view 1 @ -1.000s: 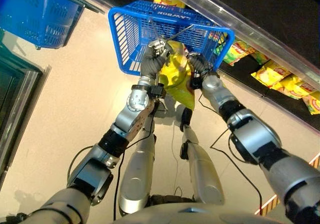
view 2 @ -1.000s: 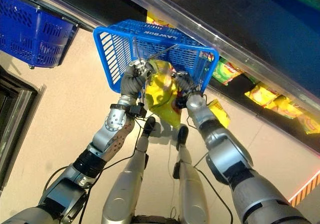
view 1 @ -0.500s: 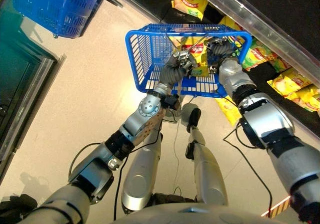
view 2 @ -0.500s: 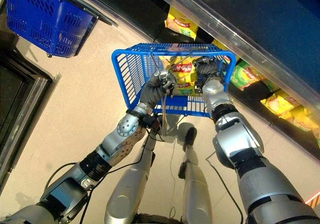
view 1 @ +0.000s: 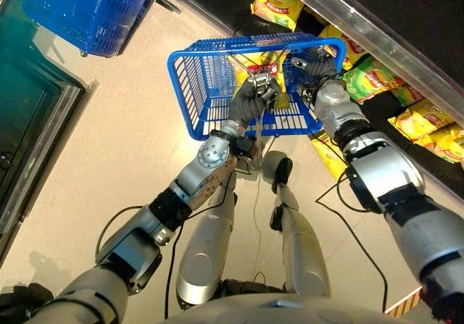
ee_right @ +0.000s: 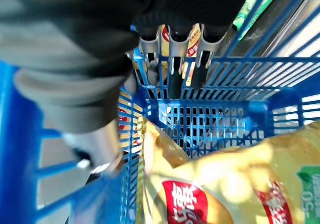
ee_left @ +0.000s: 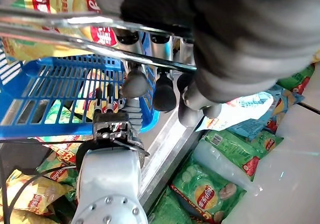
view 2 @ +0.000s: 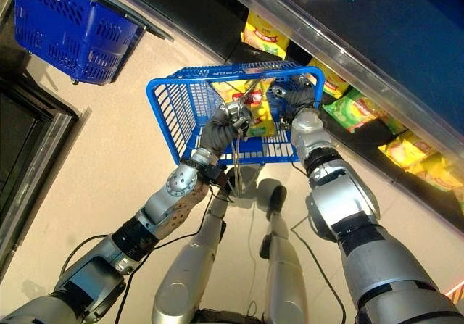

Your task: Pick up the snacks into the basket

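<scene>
Around the thin metal handles [ee_left: 75, 36] of the blue basket [view 1: 190, 92] the left hand [view 1: 252, 99] has its fingers [ee_left: 164, 91] curled tight, holding it up above the tan floor [view 1: 109, 164]. Inside the basket's far corner the right hand [view 2: 290, 96] has its fingers [ee_right: 172, 68] straight and apart, beside a yellow snack bag [ee_right: 215, 194] lying in the basket. More yellow and green snack bags [view 1: 377, 77] sit on the low shelf [view 1: 428, 92] just beyond, and a second blue basket [view 1: 80, 9] stands well apart.

Silver-grey arms — dark ribbed wrist covers; silver, dark-tipped fingers.
</scene>
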### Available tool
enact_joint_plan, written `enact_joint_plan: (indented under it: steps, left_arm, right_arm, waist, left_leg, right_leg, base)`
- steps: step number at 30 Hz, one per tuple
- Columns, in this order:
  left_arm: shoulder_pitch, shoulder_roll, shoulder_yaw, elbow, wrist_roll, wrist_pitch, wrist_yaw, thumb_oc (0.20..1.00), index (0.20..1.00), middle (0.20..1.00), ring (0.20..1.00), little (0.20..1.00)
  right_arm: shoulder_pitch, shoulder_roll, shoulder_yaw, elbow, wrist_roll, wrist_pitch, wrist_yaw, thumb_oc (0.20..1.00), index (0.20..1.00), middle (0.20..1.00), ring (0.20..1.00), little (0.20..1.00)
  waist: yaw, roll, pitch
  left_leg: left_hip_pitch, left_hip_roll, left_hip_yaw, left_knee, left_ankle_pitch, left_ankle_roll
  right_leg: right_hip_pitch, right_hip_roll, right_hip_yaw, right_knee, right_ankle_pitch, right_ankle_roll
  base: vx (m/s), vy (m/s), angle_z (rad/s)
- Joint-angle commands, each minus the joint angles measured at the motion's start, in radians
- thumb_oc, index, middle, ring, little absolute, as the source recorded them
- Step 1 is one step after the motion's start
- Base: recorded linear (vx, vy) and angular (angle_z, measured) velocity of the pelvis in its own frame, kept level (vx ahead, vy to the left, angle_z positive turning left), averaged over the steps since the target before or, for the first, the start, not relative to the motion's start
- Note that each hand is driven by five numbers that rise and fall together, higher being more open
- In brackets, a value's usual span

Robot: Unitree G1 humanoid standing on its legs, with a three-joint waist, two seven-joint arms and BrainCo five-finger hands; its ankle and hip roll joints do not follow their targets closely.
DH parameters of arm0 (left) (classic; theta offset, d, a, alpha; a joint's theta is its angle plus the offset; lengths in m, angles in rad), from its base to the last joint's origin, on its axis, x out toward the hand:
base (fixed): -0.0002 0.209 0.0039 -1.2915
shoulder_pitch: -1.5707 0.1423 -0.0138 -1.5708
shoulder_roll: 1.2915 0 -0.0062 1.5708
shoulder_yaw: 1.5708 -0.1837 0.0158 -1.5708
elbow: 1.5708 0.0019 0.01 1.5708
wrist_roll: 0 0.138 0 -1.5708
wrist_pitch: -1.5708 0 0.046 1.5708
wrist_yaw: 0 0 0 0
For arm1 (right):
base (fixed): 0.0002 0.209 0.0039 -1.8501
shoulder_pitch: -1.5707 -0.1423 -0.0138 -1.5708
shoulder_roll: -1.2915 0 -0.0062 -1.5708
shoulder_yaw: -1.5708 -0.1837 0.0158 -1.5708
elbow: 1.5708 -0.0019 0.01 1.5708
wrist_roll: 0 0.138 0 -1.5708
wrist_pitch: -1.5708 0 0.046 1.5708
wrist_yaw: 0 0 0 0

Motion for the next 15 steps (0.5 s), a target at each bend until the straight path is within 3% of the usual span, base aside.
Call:
enact_joint_plan:
  steps: [1,3,5,6,8,9,10,12,15]
  left_arm:
    - [0.03,-0.053,0.142,-0.174,0.067,-0.079,-0.026,0.2,0.2,0.2,0.2,0.2]
    - [0.066,-0.04,0.18,-0.16,0.087,-0.074,-0.015,0.2,0.2,0.2,0.2,0.2]
    - [0.182,-0.017,0.274,-0.123,0.109,-0.065,-0.015,0.2,0.2,0.2,0.2,0.2]
    - [0.265,0.01,0.341,-0.087,0.135,-0.06,-0.017,0.2,0.2,0.2,0.2,0.2]
    - [0.267,0.01,0.34,-0.087,0.135,-0.06,-0.017,0.2,0.2,0.2,0.2,0.2]
    - [0.333,0.031,0.4,-0.013,0.174,-0.06,-0.024,0.2,0.2,0.2,0.2,0.2]
    - [0.333,0.031,0.4,-0.013,0.174,-0.06,-0.024,0.2,0.2,0.2,0.2,0.2]
    - [0.401,0.049,0.464,0.116,0.254,-0.061,-0.028,0.2,0.2,0.2,0.2,0.2]
    - [0.492,0.071,0.537,0.227,0.395,-0.049,-0.009,0.2,0.2,0.2,0.2,0.2]
  right_arm:
    - [0.133,-0.005,0.051,-0.174,-0.1,-0.014,0.0,1.0,1.0,1.0,1.0,1.0]
    - [0.212,-0.003,0.067,-0.271,-0.146,-0.01,0.005,1.0,1.0,1.0,1.0,1.0]
    - [0.435,-0.016,0.064,-0.499,-0.24,-0.004,0.044,1.0,1.0,1.0,1.0,1.0]
    - [0.599,-0.064,0.011,-0.619,-0.3,-0.012,0.069,1.0,1.0,1.0,1.0,1.0]
    - [0.603,-0.064,0.011,-0.622,-0.3,-0.011,0.068,1.0,1.0,1.0,1.0,1.0]
    - [0.75,-0.088,-0.056,-0.665,-0.319,-0.026,0.106,1.0,1.0,1.0,1.0,1.0]
    - [0.75,-0.088,-0.056,-0.665,-0.319,-0.026,0.106,1.0,1.0,1.0,1.0,1.0]
    - [0.916,-0.082,-0.135,-0.683,-0.34,-0.046,0.137,1.0,1.0,1.0,1.0,1.0]
    - [1.017,-0.071,-0.172,-0.678,-0.384,-0.054,0.159,1.0,1.0,1.0,1.0,1.0]
  waist:
    - [-0.037,-0.006,-0.061]
    - [-0.049,-0.017,-0.071]
    - [-0.075,-0.041,-0.102]
    - [-0.094,-0.055,-0.125]
    - [-0.093,-0.055,-0.126]
    - [-0.113,-0.066,-0.155]
    - [-0.113,-0.066,-0.155]
    - [-0.145,-0.084,-0.2]
    - [-0.145,-0.087,-0.222]
  left_leg:
    - [0.075,-0.011,0.059,0.035,-0.129,0.001]
    - [0.087,-0.006,0.068,0.033,-0.133,0.002]
    - [0.113,0.002,0.086,0.031,-0.145,0.006]
    - [0.131,0.006,0.099,0.03,-0.156,0.011]
    - [0.132,0.007,0.1,0.03,-0.156,0.011]
    - [0.156,0.013,0.116,0.024,-0.166,0.017]
    - [0.156,0.013,0.116,0.024,-0.166,0.017]
    - [0.197,0.028,0.135,0.004,-0.17,0.024]
    - [0.234,0.054,0.168,0.013,-0.183,0.027]
  right_leg:
    - [0.051,-0.039,0.054,-0.008,-0.033,0.059]
    - [0.062,-0.041,0.058,-0.013,-0.029,0.06]
    - [0.087,-0.047,0.062,-0.027,-0.019,0.067]
    - [0.103,-0.051,0.067,-0.037,-0.011,0.073]
    - [0.104,-0.051,0.068,-0.038,-0.011,0.073]
    - [0.115,-0.05,0.08,-0.053,0.003,0.08]
    - [0.115,-0.05,0.08,-0.053,0.003,0.08]
    - [0.13,-0.036,0.101,-0.06,0.004,0.083]
    - [0.146,-0.028,0.098,-0.004,-0.027,0.084]
  base:
    - [0.05,0.066,-0.12]
    - [0.05,0.058,-0.18]
    - [0.09,0.085,-0.21]
    - [0.08,0.073,-0.22]
    - [0.06,0.05,-0.31]
    - [0.06,0.053,-0.26]
    - [0.13,0.101,-0.27]
    - [0.11,0.064,-0.26]
    - [0.03,0.001,-0.58]
